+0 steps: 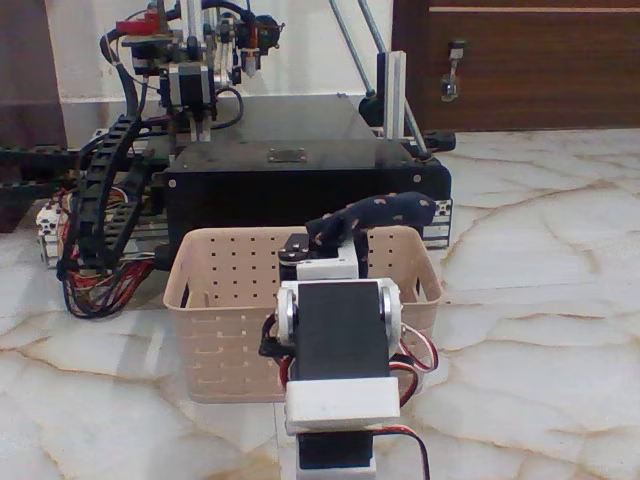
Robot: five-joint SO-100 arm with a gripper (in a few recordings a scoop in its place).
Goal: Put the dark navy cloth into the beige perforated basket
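The dark navy cloth (pixel 385 212) with pale specks hangs in the air over the far right part of the beige perforated basket (pixel 215 300), stretched out sideways. My white arm with black servo blocks rises from the bottom centre of the fixed view, in front of the basket. Its gripper (pixel 335 238) reaches over the basket's middle and is shut on the left end of the cloth. The fingertips are mostly covered by the fabric. The inside floor of the basket is hidden behind its near wall and the arm.
A big black machine box (pixel 290 170) with cable chains and wires stands right behind the basket. A bundle of cables (pixel 95 270) lies at the left. Marble floor spreads open to the right and front left. A wooden door (pixel 520 60) is at the back right.
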